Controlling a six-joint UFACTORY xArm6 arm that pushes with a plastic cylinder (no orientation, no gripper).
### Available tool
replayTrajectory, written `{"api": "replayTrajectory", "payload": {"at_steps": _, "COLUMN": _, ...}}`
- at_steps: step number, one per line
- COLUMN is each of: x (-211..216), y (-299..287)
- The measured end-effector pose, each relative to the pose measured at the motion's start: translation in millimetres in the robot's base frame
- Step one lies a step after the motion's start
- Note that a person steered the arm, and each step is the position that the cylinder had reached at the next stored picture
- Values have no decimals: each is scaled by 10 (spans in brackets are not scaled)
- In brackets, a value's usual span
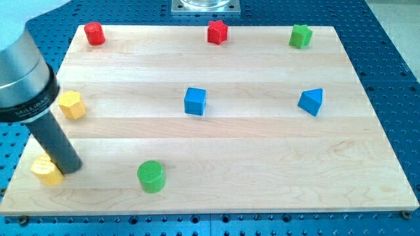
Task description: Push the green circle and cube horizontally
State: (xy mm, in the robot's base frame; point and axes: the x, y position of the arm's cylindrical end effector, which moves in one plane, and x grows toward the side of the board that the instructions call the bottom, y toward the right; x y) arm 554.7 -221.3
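No readable text, numbers or brand names appear anywhere. A band of small lettering on the grey arm housing [23, 108], upper left, is too blurred to read.

Partly hidden behind the dark rod [56, 144]: the yellow block [46, 170] at the view's bottom left, its shape impossible to make out, with my tip [71, 168] just beside or touching it, contact unclear. Cut off by the view's left and top edges: the wide grey housing [20, 75] above the rod. Cropped at the view's top edge: a metal plate [206, 6], only its lower strip showing.
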Motion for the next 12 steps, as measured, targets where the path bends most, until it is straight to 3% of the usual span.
{"api": "replayTrajectory", "payload": {"at_steps": 3, "x": -221, "y": -32}}
{"api": "replayTrajectory", "payload": {"at_steps": 5, "x": -547, "y": 629}}
{"api": "replayTrajectory", "payload": {"at_steps": 6, "x": -155, "y": 629}}
{"api": "replayTrajectory", "payload": {"at_steps": 9, "x": 348, "y": 640}}
{"api": "replayTrajectory", "payload": {"at_steps": 10, "x": 291, "y": 1291}}
{"api": "replayTrajectory", "payload": {"at_steps": 12, "x": 6, "y": 1536}}
